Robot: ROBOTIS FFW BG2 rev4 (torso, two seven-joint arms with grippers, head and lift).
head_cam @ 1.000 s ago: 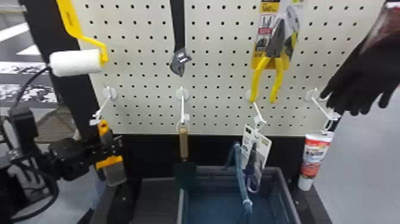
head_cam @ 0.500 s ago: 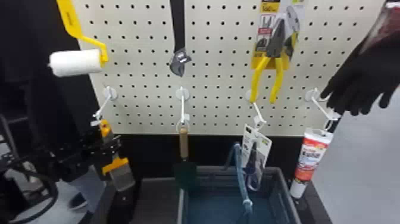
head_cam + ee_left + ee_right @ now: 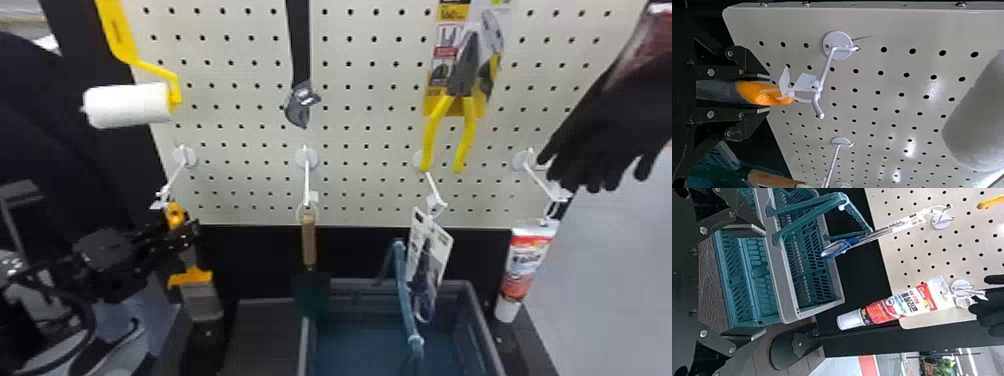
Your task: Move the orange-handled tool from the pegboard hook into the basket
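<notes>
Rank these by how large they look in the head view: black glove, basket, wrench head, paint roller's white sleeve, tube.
1. Basket, though its near end is cut off
2. Black glove
3. Roller's white sleeve and tube: too alike to rank
4. Wrench head

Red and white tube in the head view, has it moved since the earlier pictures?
The tube is swinging: its cap end went left, then partway back right. It stayed on its hook; the trowel and paint roller hang as before.
</notes>
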